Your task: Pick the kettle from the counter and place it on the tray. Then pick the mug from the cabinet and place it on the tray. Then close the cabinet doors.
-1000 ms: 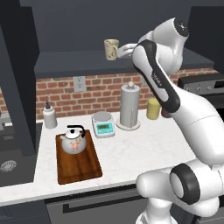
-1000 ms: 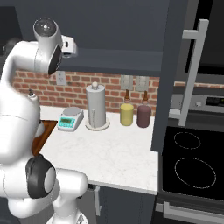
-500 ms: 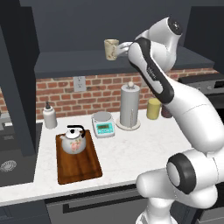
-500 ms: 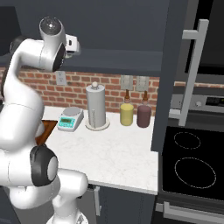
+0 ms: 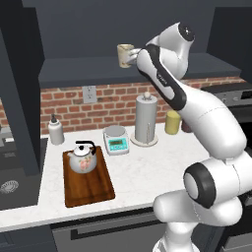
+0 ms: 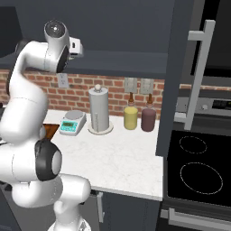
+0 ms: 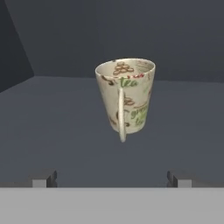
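The cream mug [image 7: 125, 98] stands upright on the cabinet shelf [image 7: 52, 131], its handle turned toward the hand camera. My gripper [image 7: 111, 181] is open, its fingertips [image 7: 43, 180] spread wide, a short way in front of the mug with nothing between them. From the left base, the gripper [image 5: 134, 58] sits just right of the mug [image 5: 125, 55] at shelf height. The floral white kettle [image 5: 82, 158] rests on the dark-brown tray [image 5: 91, 189] on the white counter [image 5: 147, 165]. A cabinet door [image 6: 178, 76] with a silver bar handle [image 6: 198, 76] stands open.
A steel paper-towel cylinder [image 5: 146, 120], a small white scale [image 5: 116, 140], a yellow canister [image 5: 172, 122] and a white bottle [image 5: 56, 130] stand along the brick wall. The other open door [image 5: 19, 98] hangs at the left. A stove [image 6: 203, 171] lies to the right.
The hand has moved left along the shelf, closer to the mug. The mug, kettle and tray have stayed put, and the jaws are as wide as before.
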